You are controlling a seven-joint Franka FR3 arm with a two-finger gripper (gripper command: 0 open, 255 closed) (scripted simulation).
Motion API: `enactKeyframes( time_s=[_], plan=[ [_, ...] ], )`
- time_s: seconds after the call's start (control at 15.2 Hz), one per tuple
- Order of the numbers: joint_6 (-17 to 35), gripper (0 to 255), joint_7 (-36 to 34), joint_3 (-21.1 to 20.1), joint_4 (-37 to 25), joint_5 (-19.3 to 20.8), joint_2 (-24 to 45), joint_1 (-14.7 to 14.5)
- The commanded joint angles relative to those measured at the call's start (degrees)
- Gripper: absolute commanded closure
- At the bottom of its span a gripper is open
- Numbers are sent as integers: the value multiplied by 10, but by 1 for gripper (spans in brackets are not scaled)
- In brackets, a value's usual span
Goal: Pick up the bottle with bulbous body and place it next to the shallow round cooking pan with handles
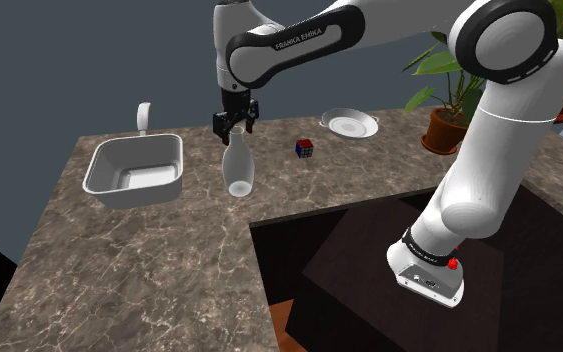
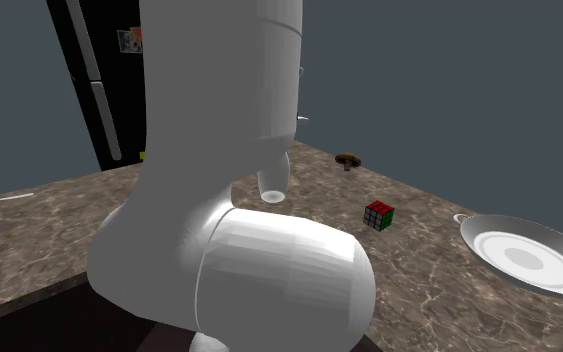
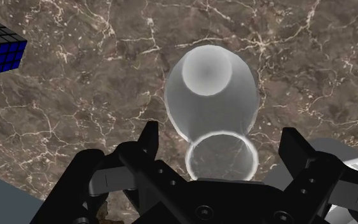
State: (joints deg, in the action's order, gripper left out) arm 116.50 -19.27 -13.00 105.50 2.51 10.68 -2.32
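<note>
**One bottle, two pans, and open fingers**

You have one bottle (image 1: 238, 170) to move. It is pale grey, with a fat round body and a thin neck. It stands upright near the middle of the counter (image 1: 149, 260) in the shoulder view. Your one gripper (image 1: 235, 125) hangs right over its mouth. In the wrist view the gripper (image 3: 222, 141) has two black fingers (image 3: 147, 143). They stand apart, one on each side of the round mouth of the bottle (image 3: 212, 102), and they do not touch it. So the gripper is released and holds nothing.

There are two pans (image 1: 349, 124). One is white, round and shallow, with small handles. In the shoulder view it lies at 2 o'clock from the bottle, well apart. One little coloured cube (image 1: 306, 149) sits between them. The other white pan, deep and square-cornered, is at 9 o'clock from the bottle, with its handle sticking up at the back. One green plant (image 1: 449, 85) in a brown pot stands at 3 o'clock from the round pan.

The counter is brown stone with thin white lines. It bends round the dark stand (image 1: 349, 270). The walls are dark blue-grey. In the second exterior view the one white arm (image 2: 219, 200) is close up. The cube (image 2: 378, 215) lies at 3 o'clock from it and the round pan (image 2: 524, 255) at 4 o'clock. One black fridge (image 2: 94, 80) stands at 11 o'clock.
</note>
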Motion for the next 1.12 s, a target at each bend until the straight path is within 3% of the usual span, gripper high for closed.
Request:
enactKeyframes(
  time_s=[0.0,0.07,0.66,1.06],
  plan=[
    [0,0,0,0,0,0,0,0],
    [0,255,0,0,0,0,0,0],
    [0,255,0,0,0,0,0,0],
    [-43,255,2,-1,-31,-4,-12,0]
  ],
)
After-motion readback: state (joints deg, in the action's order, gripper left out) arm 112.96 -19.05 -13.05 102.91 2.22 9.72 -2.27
